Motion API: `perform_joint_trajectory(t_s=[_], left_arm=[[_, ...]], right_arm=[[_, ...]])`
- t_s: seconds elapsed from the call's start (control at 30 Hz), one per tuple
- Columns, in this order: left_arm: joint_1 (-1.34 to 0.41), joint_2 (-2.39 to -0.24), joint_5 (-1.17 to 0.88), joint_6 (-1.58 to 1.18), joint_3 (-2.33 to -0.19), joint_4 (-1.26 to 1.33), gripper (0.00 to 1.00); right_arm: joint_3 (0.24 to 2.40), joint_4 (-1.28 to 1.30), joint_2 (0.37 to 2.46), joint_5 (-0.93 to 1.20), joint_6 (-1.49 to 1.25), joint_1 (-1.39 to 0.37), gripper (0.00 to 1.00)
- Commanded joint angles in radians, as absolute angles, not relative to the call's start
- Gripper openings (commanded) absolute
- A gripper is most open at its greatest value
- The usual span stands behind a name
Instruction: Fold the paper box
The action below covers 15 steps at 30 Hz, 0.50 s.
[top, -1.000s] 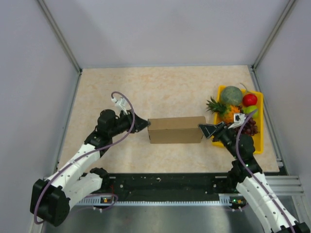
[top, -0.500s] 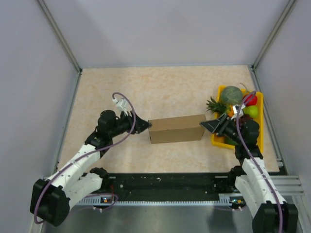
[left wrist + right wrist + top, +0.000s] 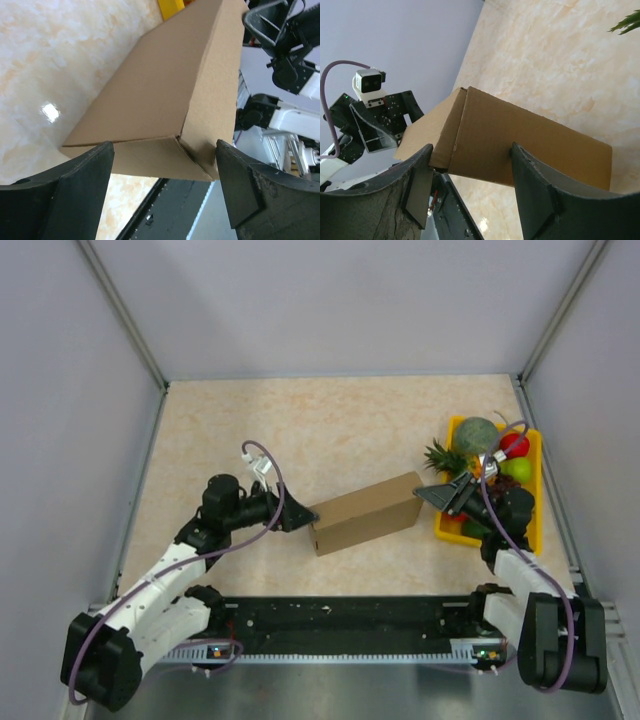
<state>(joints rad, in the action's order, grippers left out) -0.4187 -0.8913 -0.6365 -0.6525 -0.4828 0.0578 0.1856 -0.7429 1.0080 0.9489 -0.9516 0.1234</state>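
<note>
**Q:** How are the two end effectors shown?

**A:** The left end effector [image 3: 306,515] is shown open. In the left wrist view its fingers [image 3: 70,195] are spread wide, and the near end of the box [image 3: 165,90] is framed between them. Contact between fingers and cardboard cannot be determined. The right end effector [image 3: 425,497] is likewise seen with its fingers [image 3: 537,195] parted. One end of the box is clamped between them, and a long brown face of the box is seen.

**Q:** Where is the box located?

**A:** The box, closed and plain brown, is placed on the tabletop [image 3: 300,420] between the two end effectors. From above it is seen lying askew, with its left end nearer the arm bases and its right end turned away from them. The left end effector is found at its left end, the right one at its right end.

**Q:** What is found further out?

**A:** A yellow tray [image 3: 536,490] of fruit is set by the right edge of the tabletop, just behind the right end effector. A green melon [image 3: 478,436], a red fruit [image 3: 514,445] and a pineapple [image 3: 450,460] are held in it.
</note>
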Motion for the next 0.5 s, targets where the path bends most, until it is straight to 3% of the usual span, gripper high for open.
perform_joint_trajectory(t_s=[0.0,0.1,0.27,0.47], left_arm=[[-0.422,-0.871,-0.745,-0.727,-0.454,0.155,0.87],[-0.423,-0.861,-0.799,-0.813,-0.425,0.232,0.89],[-0.426,-0.784,-0.729,-0.793,-0.394,0.14,0.89],[-0.426,-0.88,-0.721,-0.795,-0.347,0.221,0.8]], right_arm=[[0.181,-0.51,1.011,0.948,-0.861,0.13,0.45],[0.193,-0.463,0.993,0.94,-0.836,0.13,0.45],[0.202,-0.436,0.982,0.933,-0.816,0.13,0.45],[0.213,-0.358,0.937,0.916,-0.776,0.13,0.44]])
